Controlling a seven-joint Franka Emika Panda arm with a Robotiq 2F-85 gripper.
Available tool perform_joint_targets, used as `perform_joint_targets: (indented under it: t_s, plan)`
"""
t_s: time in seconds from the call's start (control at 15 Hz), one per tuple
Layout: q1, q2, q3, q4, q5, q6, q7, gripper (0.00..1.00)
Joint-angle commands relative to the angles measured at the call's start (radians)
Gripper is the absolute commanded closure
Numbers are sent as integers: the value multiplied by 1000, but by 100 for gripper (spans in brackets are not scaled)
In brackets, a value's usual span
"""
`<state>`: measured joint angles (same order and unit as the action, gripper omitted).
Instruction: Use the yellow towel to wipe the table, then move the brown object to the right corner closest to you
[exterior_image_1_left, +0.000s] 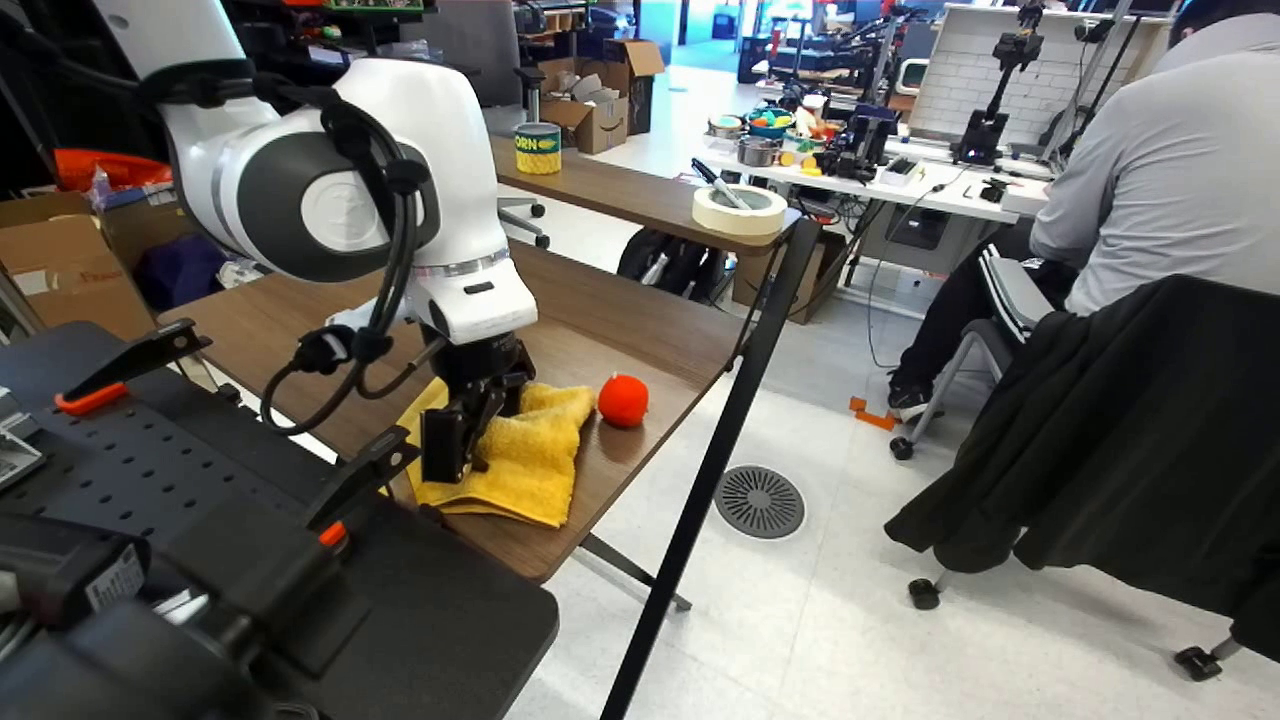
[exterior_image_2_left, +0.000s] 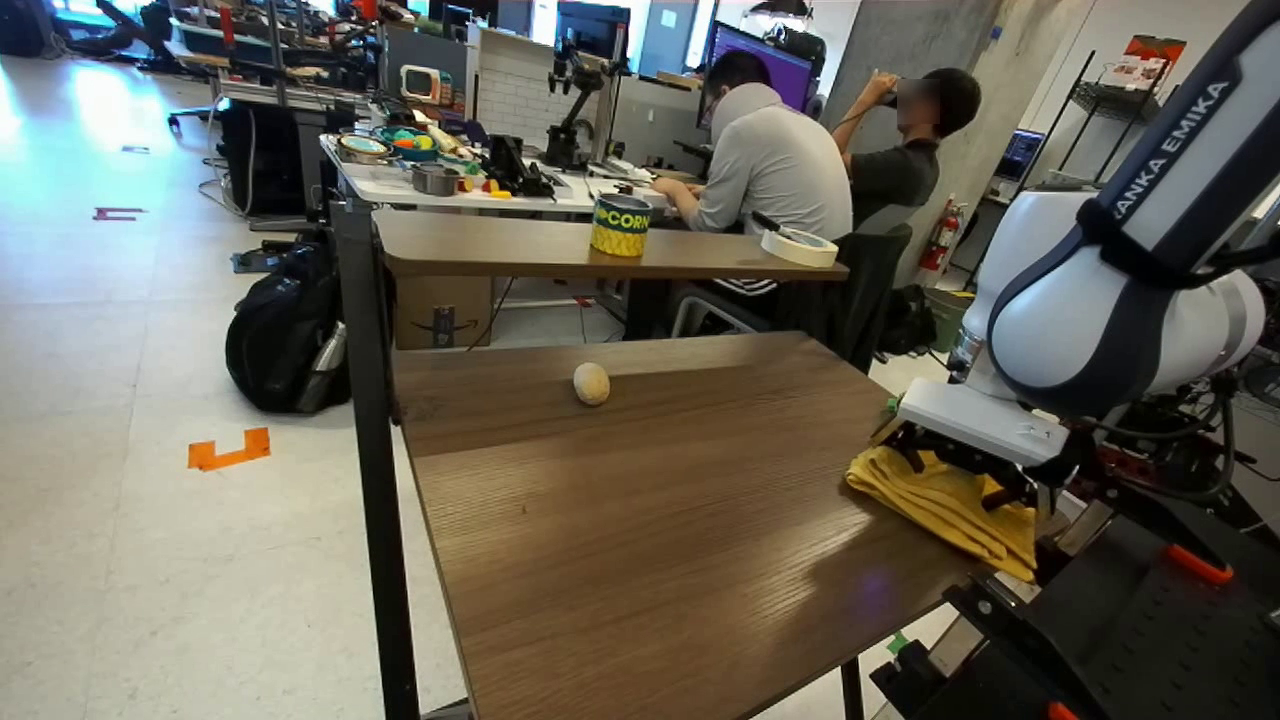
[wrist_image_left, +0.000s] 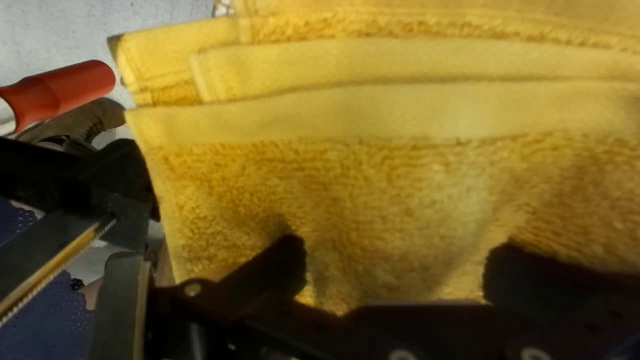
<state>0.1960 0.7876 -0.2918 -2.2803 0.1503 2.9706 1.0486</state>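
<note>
Black and spread wide, the gripper (wrist_image_left: 394, 252) stands released, its tips against the yellow towel (wrist_image_left: 380, 180). It lies folded at the right edge of the wood-grain table (exterior_image_2_left: 640, 560) in an exterior view; there the brown lump (exterior_image_2_left: 591, 384) sits well apart, toward the far left, before a shelf (exterior_image_2_left: 490, 246) with a corn can (exterior_image_2_left: 620, 230) and a tape roll (exterior_image_2_left: 800, 248). A red ball (exterior_image_1_left: 623, 401) rests just beside the towel. Beyond, someone in grey (exterior_image_2_left: 785, 165) sits at a white desk (exterior_image_1_left: 955, 203); the floor (exterior_image_2_left: 150, 560) is pale.
</note>
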Motion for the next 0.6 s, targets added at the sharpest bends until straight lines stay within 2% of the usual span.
perform_joint_targets:
  t_s: [0.0,0.07,0.13,0.53]
  plan:
    - [47,-124,-47,-103,-8,9,-47,0]
    - [44,-138,-47,-116,-12,16,-56,0]
    - [8,0,-5,4,23,-3,-18,0]
    - [23,36,-8,39,19,-39,-6,0]
